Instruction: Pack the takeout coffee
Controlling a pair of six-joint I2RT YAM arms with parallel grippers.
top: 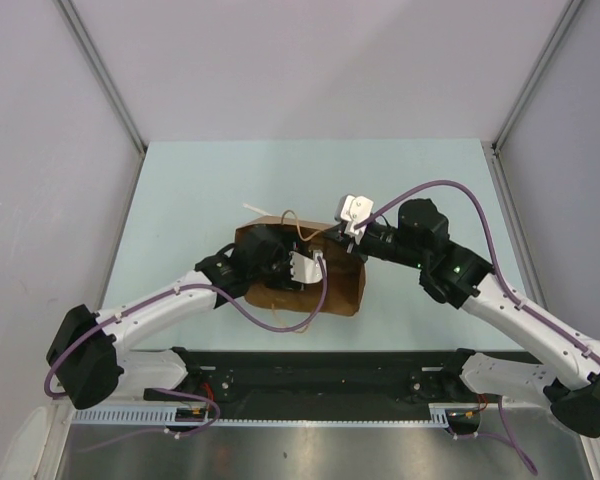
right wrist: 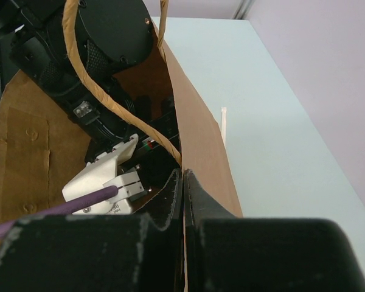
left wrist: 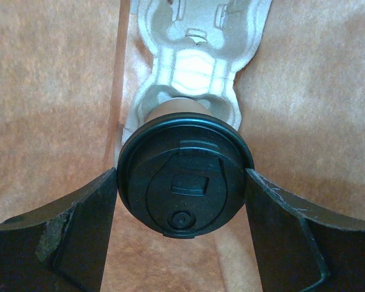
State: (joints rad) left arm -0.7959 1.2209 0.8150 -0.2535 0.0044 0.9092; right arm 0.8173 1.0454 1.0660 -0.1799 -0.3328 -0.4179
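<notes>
Kraft takeout coffee (left wrist: 181, 176): light, crushable; left tool (left wrist: 181, 190) pinches its stiff lid rim, likely the best hold. Right tool (right wrist: 184, 182) clamps paper bag (right wrist: 202, 143).

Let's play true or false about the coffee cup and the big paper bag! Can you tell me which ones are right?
1. The takeout coffee wears a black lid. True.
2. The cup stands on the bare table. False: it sits in the pulp carrier inside the paper bag.
3. The right gripper pinches the bag's edge. True.
4. The left gripper is far from the cup. False: its fingers press both sides of the lid.
</notes>
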